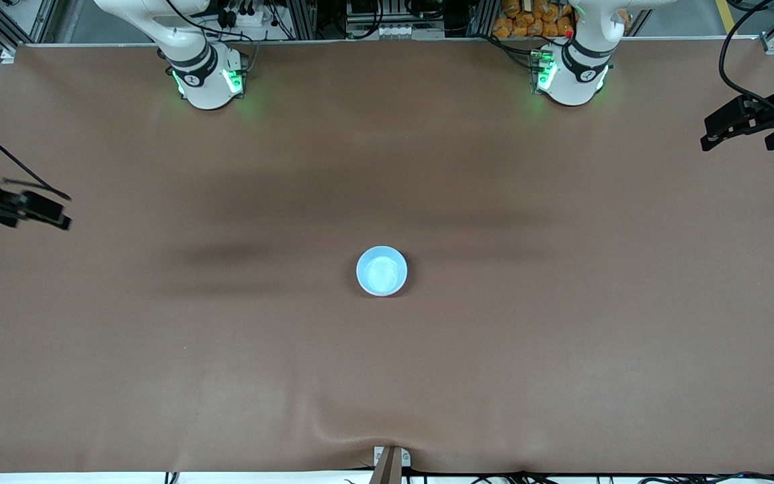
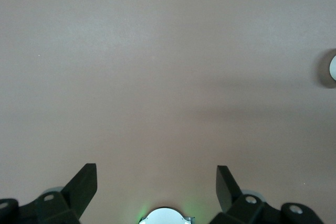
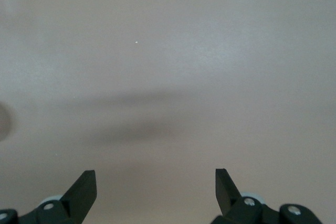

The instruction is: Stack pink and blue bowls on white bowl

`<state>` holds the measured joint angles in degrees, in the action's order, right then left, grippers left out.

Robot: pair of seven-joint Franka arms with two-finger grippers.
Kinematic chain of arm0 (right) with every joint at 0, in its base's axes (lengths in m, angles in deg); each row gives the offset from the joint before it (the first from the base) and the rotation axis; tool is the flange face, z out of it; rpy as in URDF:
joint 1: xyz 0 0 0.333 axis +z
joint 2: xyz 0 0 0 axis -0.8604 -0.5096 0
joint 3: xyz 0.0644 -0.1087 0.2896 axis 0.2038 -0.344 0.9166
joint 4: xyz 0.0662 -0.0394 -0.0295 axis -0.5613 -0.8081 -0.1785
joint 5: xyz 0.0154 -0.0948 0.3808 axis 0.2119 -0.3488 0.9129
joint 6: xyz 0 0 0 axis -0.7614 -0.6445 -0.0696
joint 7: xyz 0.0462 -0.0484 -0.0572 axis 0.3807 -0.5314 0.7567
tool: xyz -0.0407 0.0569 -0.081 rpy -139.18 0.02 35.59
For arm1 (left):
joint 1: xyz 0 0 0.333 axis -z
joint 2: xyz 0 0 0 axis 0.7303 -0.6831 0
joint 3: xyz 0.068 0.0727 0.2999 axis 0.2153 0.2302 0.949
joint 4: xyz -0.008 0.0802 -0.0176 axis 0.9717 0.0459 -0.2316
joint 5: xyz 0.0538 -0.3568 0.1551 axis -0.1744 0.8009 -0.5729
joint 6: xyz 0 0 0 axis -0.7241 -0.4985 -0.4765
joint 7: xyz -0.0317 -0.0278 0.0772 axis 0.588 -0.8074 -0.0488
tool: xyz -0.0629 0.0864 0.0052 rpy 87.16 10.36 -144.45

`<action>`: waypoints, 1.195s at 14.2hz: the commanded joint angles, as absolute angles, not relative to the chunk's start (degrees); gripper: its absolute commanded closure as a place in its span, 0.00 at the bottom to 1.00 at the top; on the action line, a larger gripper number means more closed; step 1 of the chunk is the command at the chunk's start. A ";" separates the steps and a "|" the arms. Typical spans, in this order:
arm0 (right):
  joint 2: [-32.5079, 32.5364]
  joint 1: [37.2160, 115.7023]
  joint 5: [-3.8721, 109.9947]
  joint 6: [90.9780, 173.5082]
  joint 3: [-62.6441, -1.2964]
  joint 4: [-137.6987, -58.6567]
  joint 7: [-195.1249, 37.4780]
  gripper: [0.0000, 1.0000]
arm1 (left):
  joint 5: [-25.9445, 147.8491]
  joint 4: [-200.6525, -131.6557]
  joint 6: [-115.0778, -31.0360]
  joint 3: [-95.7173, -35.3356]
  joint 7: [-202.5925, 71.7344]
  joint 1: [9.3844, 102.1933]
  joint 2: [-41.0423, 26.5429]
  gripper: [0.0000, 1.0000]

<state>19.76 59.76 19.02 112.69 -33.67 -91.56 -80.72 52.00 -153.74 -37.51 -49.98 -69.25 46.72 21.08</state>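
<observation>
A light blue bowl stands upright in the middle of the brown table. I see it from above only; no pink bowl or white bowl shows, and I cannot tell whether anything lies under it. A sliver of a pale bowl shows at the edge of the left wrist view. My left gripper hangs open and empty over the left arm's end of the table, and it is open in its wrist view. My right gripper hangs open and empty over the right arm's end.
The two arm bases stand at the table's edge farthest from the front camera, with green lights on. A small metal bracket sits at the table's edge nearest that camera. The cloth is slightly wrinkled near it.
</observation>
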 commanded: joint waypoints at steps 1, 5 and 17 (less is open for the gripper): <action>23.47 60.24 14.75 112.07 -33.82 -93.29 -79.37 0.00 | 52.05 -153.45 -37.72 -50.28 -69.68 46.30 21.18 0.00; 25.41 60.42 12.88 108.03 -33.64 -92.93 -80.34 0.00 | 51.96 -153.28 -37.63 -50.28 -70.38 46.30 21.10 0.00; 26.20 60.50 14.81 105.57 -33.29 -92.58 -86.76 0.00 | 51.96 -152.84 -37.63 -50.45 -70.30 46.56 20.48 0.00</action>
